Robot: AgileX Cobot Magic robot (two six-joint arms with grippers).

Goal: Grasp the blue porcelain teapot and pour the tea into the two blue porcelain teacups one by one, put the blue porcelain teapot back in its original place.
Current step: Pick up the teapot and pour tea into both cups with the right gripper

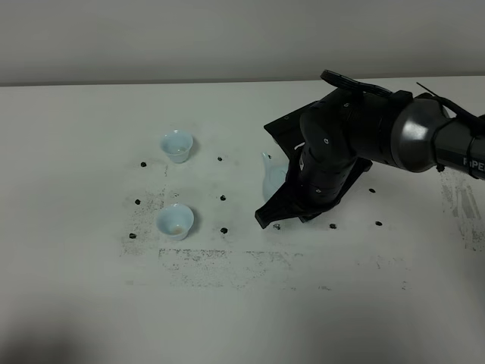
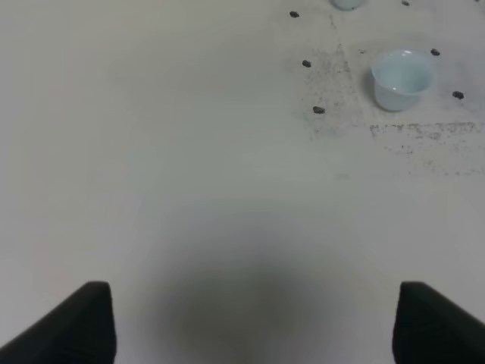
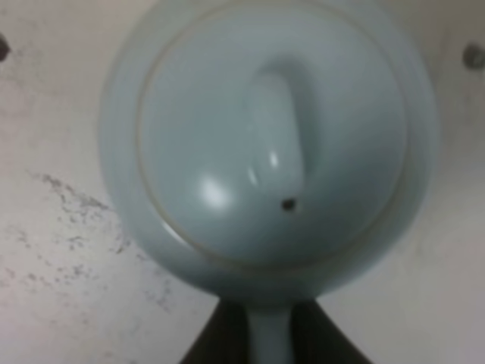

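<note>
White scuffed table (image 1: pixel 91 303): far teacup (image 1: pixel 176 145), near teacup (image 1: pixel 175 221) left; teapot (image 1: pixel 270 179) centre; black dot markers (image 1: pixel 223 198) scattered.

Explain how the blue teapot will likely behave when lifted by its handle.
The teapot looks glossy, so probably slippery and breakable. Its lid seems only seated, so tilting may shift it. The wide belly likely pulls hard on the handle.

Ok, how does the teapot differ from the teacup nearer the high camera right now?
The blue porcelain teapot is far bigger than the nearer teacup. The teapot wears a lid; the teacup is open-topped. The teapot's handle sits between the right gripper's fingers; the teacup stands free. Both are pale blue, glossy and upright.
</note>
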